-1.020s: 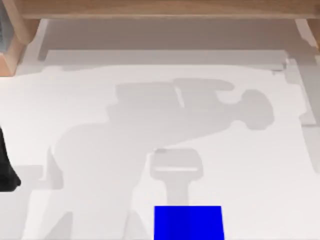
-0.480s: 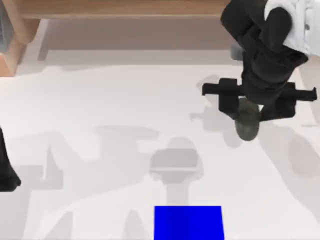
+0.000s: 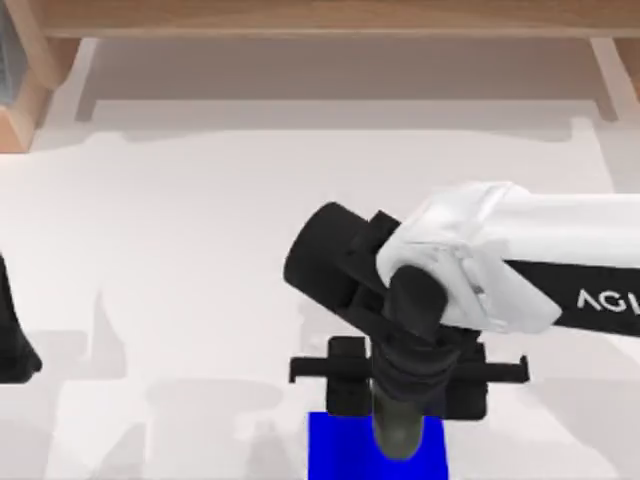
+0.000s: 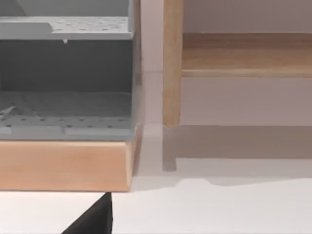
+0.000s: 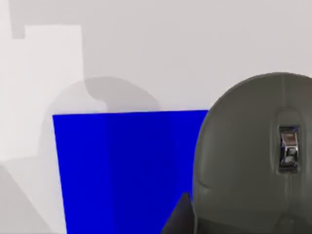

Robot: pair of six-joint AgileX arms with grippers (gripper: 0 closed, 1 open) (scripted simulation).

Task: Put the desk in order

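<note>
The right arm (image 3: 520,265) is reaching in from the top view's right side across the white desk (image 3: 180,230), its white-and-black body lying over the middle of the tabletop. Its right gripper (image 3: 400,425) is hanging at the near edge of the desk, directly above the small blue square pad (image 3: 335,450), and it is pinching a dark grey computer mouse (image 3: 400,435) between its fingers. In the right wrist view the mouse (image 5: 248,156) is showing its rounded back and a shiny scroll wheel, and it is sitting over one side of the blue pad (image 5: 122,170), covering part of it; whether the mouse is touching the pad or hovering above it cannot be told. A dark finger tip (image 5: 179,217) is showing just beside the mouse's flank. The desk is spreading wide and flat under everything, with the light-brown wooden raised shelf (image 3: 320,15) running along its far edge. The left arm (image 3: 12,340) is sitting parked at the left edge of the table; whether its claw is spread or pressed together cannot be told. The left wrist view is facing a shelf leg (image 4: 171,63) and a grey perforated tray unit (image 4: 66,73) resting on a wooden base (image 4: 66,165).
</note>
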